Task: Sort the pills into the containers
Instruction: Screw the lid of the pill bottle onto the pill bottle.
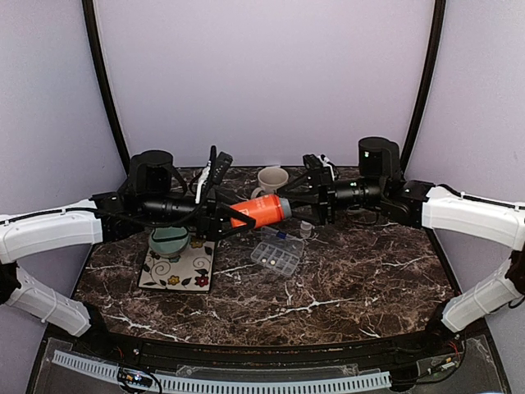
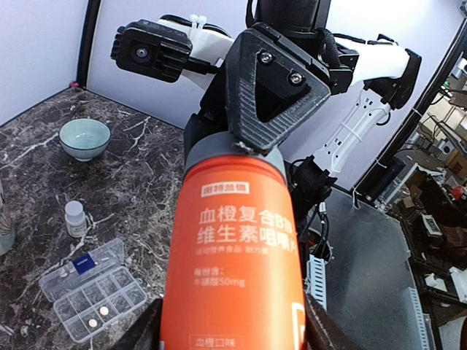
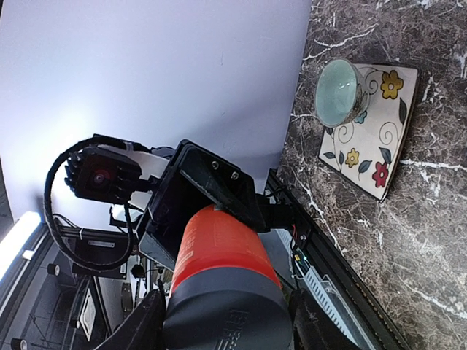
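From the top, an orange bottle (image 1: 262, 211) is held sideways above the table (image 1: 369, 279). Its orange end is gripped by the left gripper (image 1: 237, 216), its grey cap (image 1: 284, 205) by the right gripper (image 1: 302, 203). The organiser box (image 1: 277, 254) is seen at five o'clock from the bottle. From the left wrist, two pills (image 2: 93, 319) are seen inside the box, at eight o'clock. From the right wrist, a green bowl (image 3: 337, 91) is seen at two o'clock.

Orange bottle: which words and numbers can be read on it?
"血橙复合B族": orange bottle, large white print.
"维生素咀嚼片": line below it, end curving away.
"50mg": ends the small print beneath.
Small boxed labels, and raised lettering on the grey cap: too blurred.
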Motion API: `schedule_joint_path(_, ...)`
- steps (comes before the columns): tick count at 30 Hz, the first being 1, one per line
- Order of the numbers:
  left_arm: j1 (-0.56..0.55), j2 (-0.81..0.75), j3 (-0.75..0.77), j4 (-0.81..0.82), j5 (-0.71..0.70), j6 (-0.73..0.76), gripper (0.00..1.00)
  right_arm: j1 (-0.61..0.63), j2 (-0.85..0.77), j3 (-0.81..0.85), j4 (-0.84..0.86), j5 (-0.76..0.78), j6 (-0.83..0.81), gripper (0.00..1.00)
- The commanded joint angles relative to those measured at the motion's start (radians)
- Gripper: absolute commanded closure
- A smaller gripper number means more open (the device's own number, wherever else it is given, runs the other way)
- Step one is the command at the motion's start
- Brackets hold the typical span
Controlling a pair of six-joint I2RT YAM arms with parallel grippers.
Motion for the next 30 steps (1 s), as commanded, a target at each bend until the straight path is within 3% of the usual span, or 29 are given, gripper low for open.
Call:
schedule_joint_path(1, -0.068, -0.068, 0.043, 0.217, -0.110, 0.099, 1.00, 0.067, 0.066, 0.004, -0.078, -0.016, 0.007, 0.97)
schedule_joint_path(7, -0.104, -0.103, 0.023, 0.223, -0.199, 0.164, 1.00, 0.067, 0.078, 0.006, -0.067, -0.023, 0.037, 0.98)
schedule_joint_path(15, -0.117, -0.130, -0.040, 0.316, -0.254, 0.143, 1.00, 0.068, 0.077, 0.013, -0.059, -0.021, 0.058, 0.96)
schedule_joint_path(25, -0.106, -0.155, -0.088, 0.342, -0.270, 0.061, 1.00, 0.067, 0.038, 0.029, -0.104, 0.016, -0.009, 0.58)
schedule_joint_path(30, -0.080, -0.190, -0.128, 0.368, -0.274, 0.012, 1.00, 0.065, 0.011, 0.026, -0.113, 0.035, -0.030, 0.46)
